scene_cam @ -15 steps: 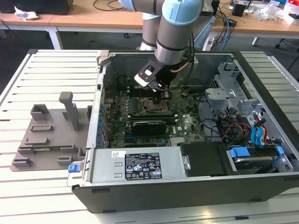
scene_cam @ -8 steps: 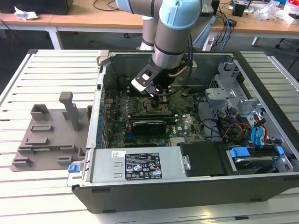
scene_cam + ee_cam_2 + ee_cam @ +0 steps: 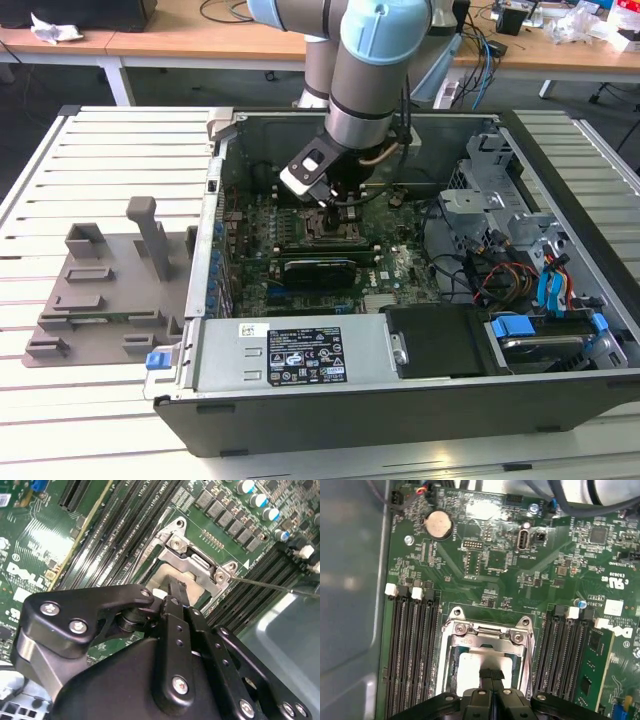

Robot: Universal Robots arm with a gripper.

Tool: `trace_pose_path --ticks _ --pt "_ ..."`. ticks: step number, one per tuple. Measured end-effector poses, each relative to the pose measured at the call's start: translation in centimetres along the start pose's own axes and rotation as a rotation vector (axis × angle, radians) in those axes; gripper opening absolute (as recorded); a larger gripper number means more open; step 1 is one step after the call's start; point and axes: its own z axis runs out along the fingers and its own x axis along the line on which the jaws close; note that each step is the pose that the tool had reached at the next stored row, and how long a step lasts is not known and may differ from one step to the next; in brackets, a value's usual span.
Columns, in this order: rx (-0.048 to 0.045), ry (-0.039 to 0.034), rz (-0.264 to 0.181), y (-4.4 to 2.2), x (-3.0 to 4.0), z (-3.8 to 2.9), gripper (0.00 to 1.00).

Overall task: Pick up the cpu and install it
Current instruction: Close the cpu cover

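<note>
The claw (image 3: 491, 676) is reaching down inside the open computer case (image 3: 560, 390), its fingers pressed together over the cpu (image 3: 472, 666). The cpu is lying flat in the motherboard socket (image 3: 487, 632), between the memory slots (image 3: 412, 645).

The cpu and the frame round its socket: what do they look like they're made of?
The cpu looks metal-topped: a pale, matte silver face. The socket frame seems to be bare steel, grey and shiny, fixed with screws. The gripper is black, probably painted metal or plastic.
</note>
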Motion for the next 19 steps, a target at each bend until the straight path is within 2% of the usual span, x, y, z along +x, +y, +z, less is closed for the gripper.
trace_pose_path --ticks 1,2,7,12,15,18,19 --pt "-0.0019 0.0020 0.027 0.01 0.00 0.03 0.11" --pt "-0.0023 0.0024 0.036 0.02 0.03 0.03 0.11" --pt "-0.0033 0.0027 0.049 0.26 0.59 0.06 0.11" --pt "-0.0034 0.0029 0.049 0.21 0.65 -0.68 0.11" --pt "-0.0034 0.0027 0.049 -0.09 0.86 -0.72 0.11" --pt "-0.0035 0.0028 0.049 -0.27 1.51 -0.63 0.11" --pt "-0.0035 0.0029 0.049 -0.56 1.73 -0.58 0.11"
